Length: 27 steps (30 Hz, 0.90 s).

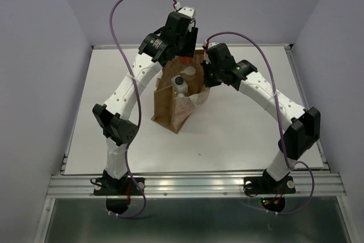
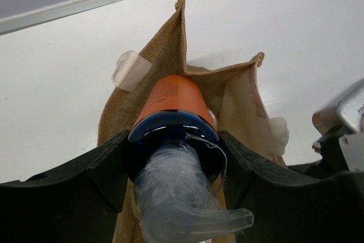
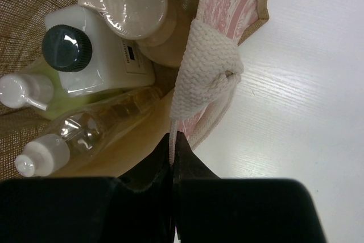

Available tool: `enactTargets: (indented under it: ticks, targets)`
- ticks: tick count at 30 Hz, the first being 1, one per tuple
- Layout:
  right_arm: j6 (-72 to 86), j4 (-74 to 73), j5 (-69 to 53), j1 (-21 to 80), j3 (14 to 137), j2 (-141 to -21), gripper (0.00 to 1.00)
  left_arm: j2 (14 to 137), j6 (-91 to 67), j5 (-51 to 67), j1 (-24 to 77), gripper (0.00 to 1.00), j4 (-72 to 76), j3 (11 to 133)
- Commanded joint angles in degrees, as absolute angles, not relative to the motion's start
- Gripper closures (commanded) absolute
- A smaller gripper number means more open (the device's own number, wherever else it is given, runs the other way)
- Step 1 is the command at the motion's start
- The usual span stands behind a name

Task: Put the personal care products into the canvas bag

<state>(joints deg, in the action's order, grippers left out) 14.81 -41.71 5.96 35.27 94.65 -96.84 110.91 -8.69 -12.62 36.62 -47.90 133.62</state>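
Note:
My left gripper [image 2: 173, 147] is shut on the dark blue cap of the orange bottle [image 2: 170, 98] and holds it, base down, over the open mouth of the canvas bag [image 2: 162, 49]. The bag [image 1: 170, 109] stands upright mid-table. My right gripper [image 3: 173, 138] is shut on the bag's white woven handle [image 3: 207, 66] at its right rim. Inside the bag lie the beige bottle [image 3: 136, 4], the translucent white bottle with black cap [image 3: 65, 46], the yellow-green bottle [image 3: 25, 89] and the amber bottle with white cap [image 3: 85, 132].
The white table [image 1: 244, 123] surrounds the bag, with a metal rail [image 1: 193, 183] along its near edge. Both arms meet over the bag's top [image 1: 190, 64]. A second white handle [image 2: 129, 69] hangs on the bag's left side.

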Motion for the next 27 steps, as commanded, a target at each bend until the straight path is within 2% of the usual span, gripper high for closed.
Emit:
enactTargets:
  ticks: [1, 12, 22, 27]
  targets:
    - [14.7, -39.0, 5.5, 35.2, 96.1, -95.9, 0.99, 113.4, -7.3, -15.6, 36.4, 1.0, -38.9, 139.7]
    - [14.6, -39.0, 5.0, 35.2, 93.7, -94.9, 0.99, 116.1, -8.4, -17.0, 36.3, 1.0, -26.0, 137.8]
    - [14.5, -39.0, 6.4, 35.2, 93.5, -95.6, 0.99, 121.7, -9.5, -11.4, 35.5, 1.0, -31.8, 138.4]
    - [14.8, -39.0, 6.8, 35.2, 93.4, -95.7, 0.99, 121.6, -9.6, -11.1, 35.4, 1.0, -33.0, 134.8]
